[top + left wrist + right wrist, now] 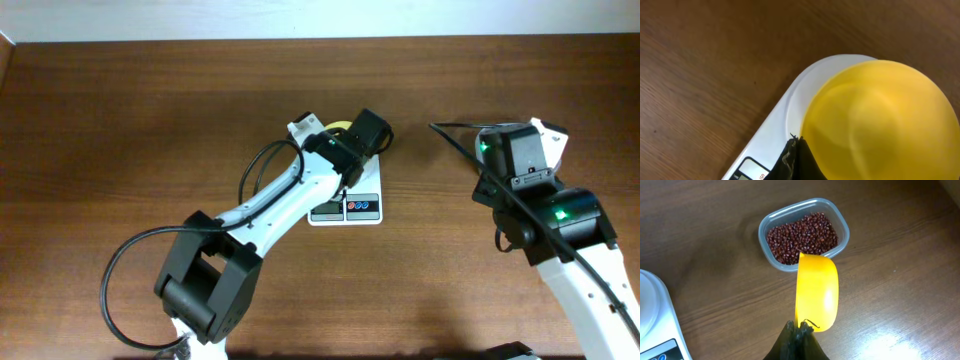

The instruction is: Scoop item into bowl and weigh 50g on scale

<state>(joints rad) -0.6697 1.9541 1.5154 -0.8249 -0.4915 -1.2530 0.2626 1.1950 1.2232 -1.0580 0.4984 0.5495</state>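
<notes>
Left tool (795,143): fingers together at the edge of the bowl (880,120), nipping its rim. The bowl is held over the scale (790,107), lower right of the left wrist view.

Right tool (801,326): clamped on a yellow scoop (816,290), held over the bench (700,240). Just above it in frame, upper centre, is a clear container (782,266) of beans (802,236).

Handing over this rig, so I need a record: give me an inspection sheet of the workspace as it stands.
Surface: brown wooden table.
Job's things: yellow bowl is held over white scale; beans lie in clear container.
Clutter: nothing seen.
Claws: left claw shut, apparently on bowl's rim; right claw shut on yellow scoop near container.
Cables: black cable loops beside left arm; another runs by right arm.
Surroundings: nothing seen.
</notes>
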